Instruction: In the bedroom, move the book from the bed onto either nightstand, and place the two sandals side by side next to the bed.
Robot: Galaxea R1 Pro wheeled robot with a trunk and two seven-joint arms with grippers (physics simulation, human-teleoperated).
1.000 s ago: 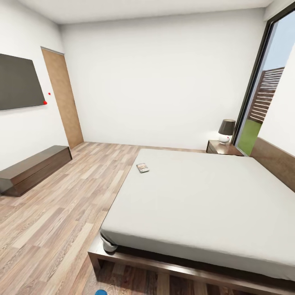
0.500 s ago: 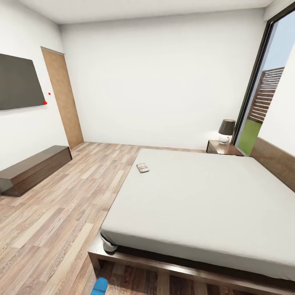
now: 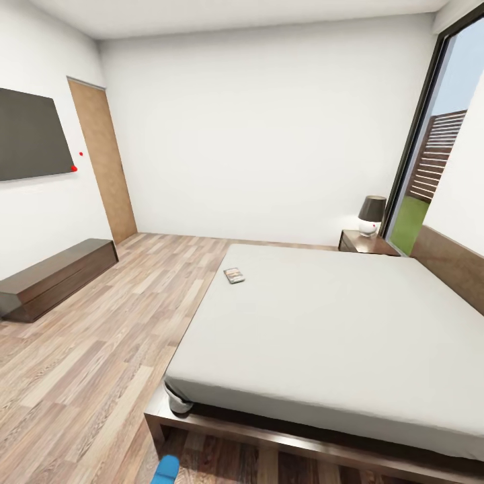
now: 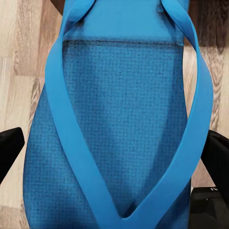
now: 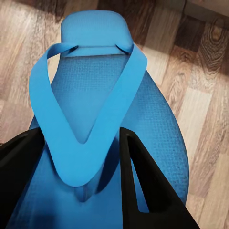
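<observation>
Sandal (image 5: 102,129), blue woven-textured foam with Y-strap, clamped in right claw (image 5: 81,167).

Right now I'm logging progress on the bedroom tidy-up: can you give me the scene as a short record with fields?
book: small dark paperback lying on pale grey mattress
nightstand: dark brown wooden cabinet beyond the bed, lamp on top
left claw: around a bright blue sandal
right claw: around another blue sandal
floor: wood planks
</observation>
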